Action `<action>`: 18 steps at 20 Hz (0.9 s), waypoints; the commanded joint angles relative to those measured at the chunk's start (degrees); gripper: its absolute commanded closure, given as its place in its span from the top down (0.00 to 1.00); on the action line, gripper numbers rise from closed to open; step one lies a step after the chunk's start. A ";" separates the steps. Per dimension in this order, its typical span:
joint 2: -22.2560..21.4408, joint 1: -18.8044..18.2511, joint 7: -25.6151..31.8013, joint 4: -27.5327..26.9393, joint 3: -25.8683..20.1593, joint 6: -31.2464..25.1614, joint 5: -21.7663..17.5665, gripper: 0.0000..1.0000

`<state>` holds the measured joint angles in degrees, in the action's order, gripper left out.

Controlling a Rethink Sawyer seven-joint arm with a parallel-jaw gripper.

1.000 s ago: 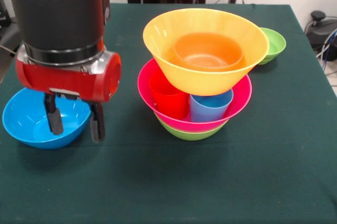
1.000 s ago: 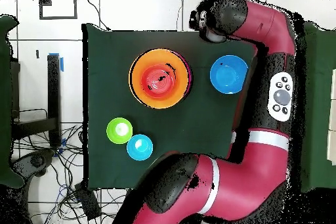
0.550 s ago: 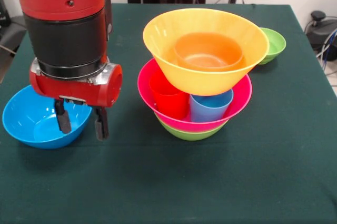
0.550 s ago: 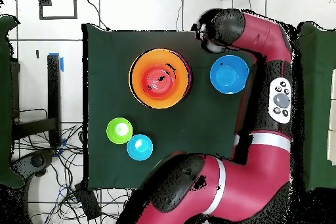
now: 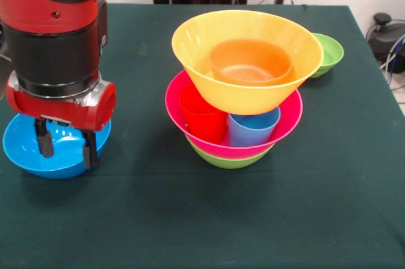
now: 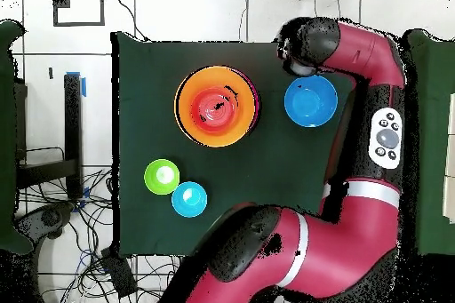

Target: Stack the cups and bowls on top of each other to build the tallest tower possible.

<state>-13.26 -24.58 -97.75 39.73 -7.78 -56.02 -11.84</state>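
Hanging in front of the medium blue bowl (image 5: 47,149) at the left of the front view, the gripper (image 5: 64,147) has its two dark fingers spread apart, empty, both in the air, higher than the bowl's rim. The tower (image 5: 240,85) stands at frame centre: a green bowl (image 5: 229,160) at the bottom, a pink bowl (image 5: 281,126) holding the red cup (image 5: 202,117) and light blue cup (image 5: 253,128), then the yellow-orange bowl (image 5: 247,92) with a small orange bowl (image 5: 250,61) inside. A small green bowl (image 5: 330,54) sits just behind, upper right. Overhead, a small blue bowl (image 6: 189,198) lies beside it.
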 commanded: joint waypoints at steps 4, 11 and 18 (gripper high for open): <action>7.09 0.23 7.06 -3.27 -3.64 -5.28 -2.08 1.00; 8.76 0.90 6.32 -5.20 -3.29 -5.80 -1.57 1.00; 7.68 1.44 5.83 -5.41 -1.19 -7.45 -2.11 1.00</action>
<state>-5.13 -24.48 -97.75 34.52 -7.51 -57.27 -11.84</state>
